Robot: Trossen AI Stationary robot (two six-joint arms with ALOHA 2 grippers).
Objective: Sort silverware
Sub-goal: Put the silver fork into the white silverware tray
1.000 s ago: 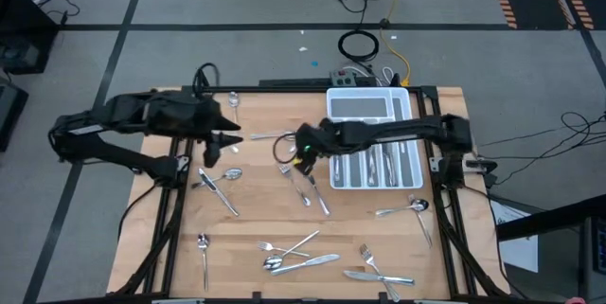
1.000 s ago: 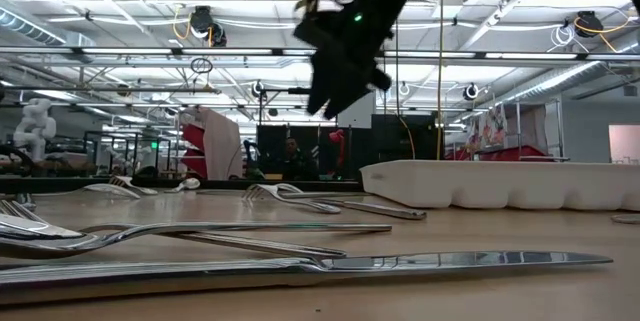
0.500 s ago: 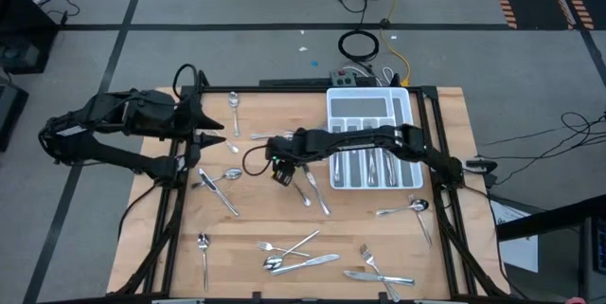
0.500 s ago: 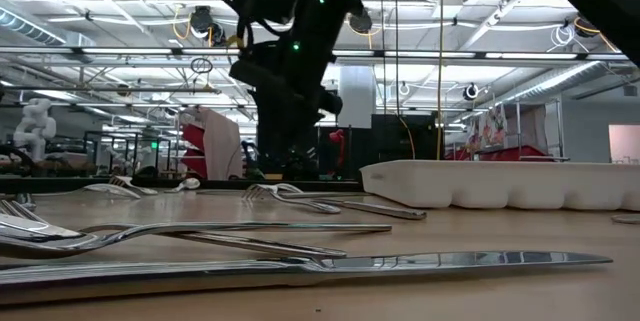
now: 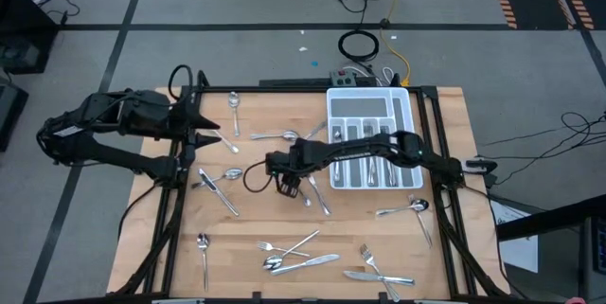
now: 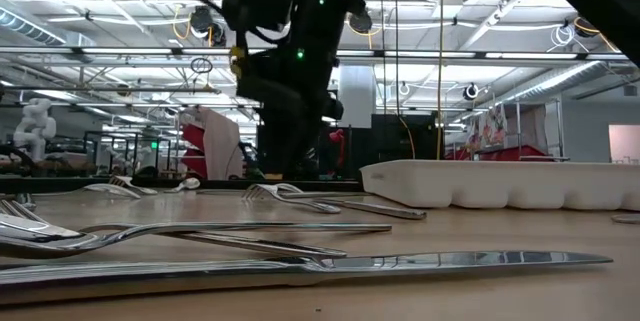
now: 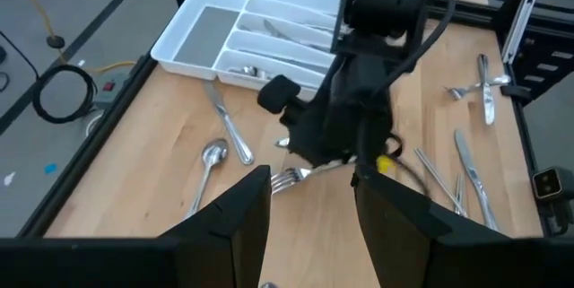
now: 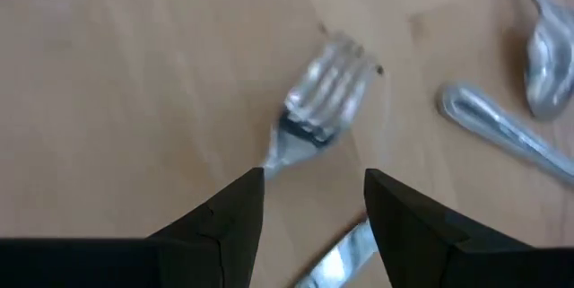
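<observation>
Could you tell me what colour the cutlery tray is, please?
The tray is white; the high view shows it best.

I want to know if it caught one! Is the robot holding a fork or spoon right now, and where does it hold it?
No, nothing is held. The right gripper hangs open over a fork lying on the table; the left gripper is open too, waiting.

Shiny silver-coloured silverware (image 5: 303, 243) lies on a pale tan wooden table (image 5: 256, 209) with faint grain. The compartmented tray (image 5: 371, 107) is plain white, and the two arms (image 5: 360, 149) are dark, almost black, over a grey floor (image 5: 237, 1).
</observation>
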